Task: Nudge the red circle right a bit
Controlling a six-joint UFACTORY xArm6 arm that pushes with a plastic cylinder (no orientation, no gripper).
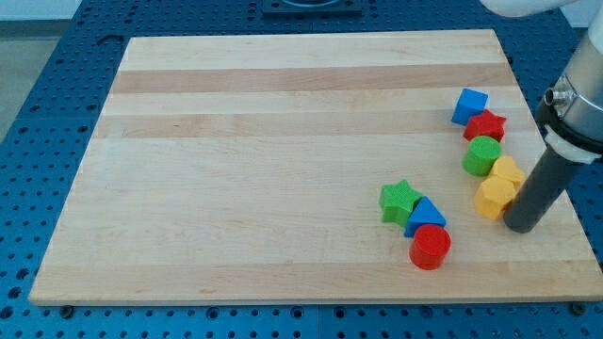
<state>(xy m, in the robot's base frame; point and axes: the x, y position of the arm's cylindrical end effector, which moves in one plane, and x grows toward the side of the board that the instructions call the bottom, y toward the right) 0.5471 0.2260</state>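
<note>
The red circle (431,247) is a short red cylinder near the bottom right of the wooden board (283,169). It touches a blue triangle (425,216) just above it, and a green star (400,201) sits up and left of that. My tip (521,224) rests on the board to the right of the red circle, about a hundred pixels away, right beside a yellow block (495,198).
A curved row of blocks runs along the board's right side: a blue cube (469,105), a red block (486,125), a green cylinder (482,155), a yellow block (509,172). The board's right edge lies close to the tip.
</note>
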